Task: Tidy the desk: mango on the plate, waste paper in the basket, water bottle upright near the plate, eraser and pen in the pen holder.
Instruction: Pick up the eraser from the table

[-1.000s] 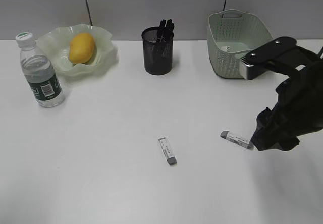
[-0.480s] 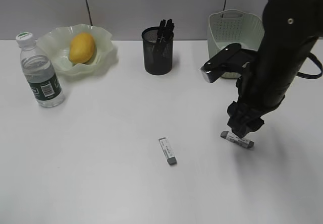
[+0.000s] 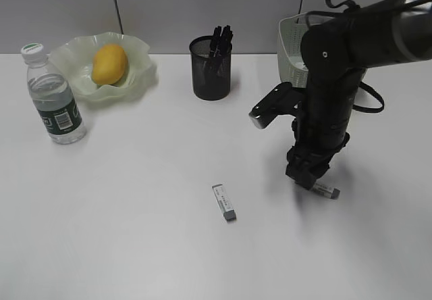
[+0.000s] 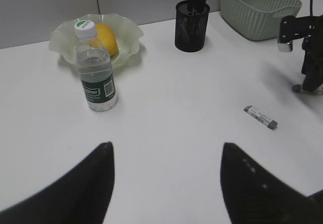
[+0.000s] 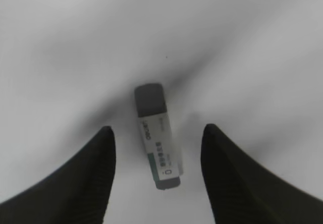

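My right gripper (image 5: 156,176) hangs w/ jaws apart over a slim grey-white eraser (image 5: 157,135), not touching; left gripper (image 4: 166,183) wide too, empty.

R hand (image 5: 156,176) jaws apart, pointing down; L hand (image 4: 166,178) agape.

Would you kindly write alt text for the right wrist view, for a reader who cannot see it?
A slim grey-and-white eraser lies flat on the white desk, between the two dark open fingers of the right end effector, which touch nothing. Shadows fall across the surface around it.
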Tool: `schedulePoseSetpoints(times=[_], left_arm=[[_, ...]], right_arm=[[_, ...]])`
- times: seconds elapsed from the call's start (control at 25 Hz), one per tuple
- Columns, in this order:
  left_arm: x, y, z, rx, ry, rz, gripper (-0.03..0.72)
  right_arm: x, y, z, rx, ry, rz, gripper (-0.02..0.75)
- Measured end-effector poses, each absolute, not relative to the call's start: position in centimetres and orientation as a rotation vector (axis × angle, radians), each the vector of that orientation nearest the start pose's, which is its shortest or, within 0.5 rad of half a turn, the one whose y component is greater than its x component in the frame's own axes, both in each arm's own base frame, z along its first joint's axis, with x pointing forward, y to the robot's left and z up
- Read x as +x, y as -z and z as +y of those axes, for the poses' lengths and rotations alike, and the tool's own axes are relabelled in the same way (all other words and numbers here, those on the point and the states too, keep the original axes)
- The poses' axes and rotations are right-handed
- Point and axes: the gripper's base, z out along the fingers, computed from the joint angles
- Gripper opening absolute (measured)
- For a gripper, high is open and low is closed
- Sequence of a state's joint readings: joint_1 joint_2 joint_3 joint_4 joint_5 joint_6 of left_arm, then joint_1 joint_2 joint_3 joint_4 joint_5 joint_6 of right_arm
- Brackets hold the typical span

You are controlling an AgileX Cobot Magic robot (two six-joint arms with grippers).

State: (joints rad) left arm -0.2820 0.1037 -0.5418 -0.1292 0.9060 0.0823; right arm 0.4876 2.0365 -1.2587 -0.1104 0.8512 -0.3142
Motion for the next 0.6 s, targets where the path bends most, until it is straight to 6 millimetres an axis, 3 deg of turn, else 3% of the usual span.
schedulePoseSetpoints(times=[0.28,0.6], left_arm=[[1.0,-30.2,-1.3,0.344,0.285,1.926,0.503],[1.0,-30.2,-1.3,0.344,0.285,1.926,0.503]], right_arm=[[34.0,-11.1,17.4,-1.34,0.099,2.826,0.413],[34.1,-9.9,17.1,-1.349,0.101,2.869,0.294]])
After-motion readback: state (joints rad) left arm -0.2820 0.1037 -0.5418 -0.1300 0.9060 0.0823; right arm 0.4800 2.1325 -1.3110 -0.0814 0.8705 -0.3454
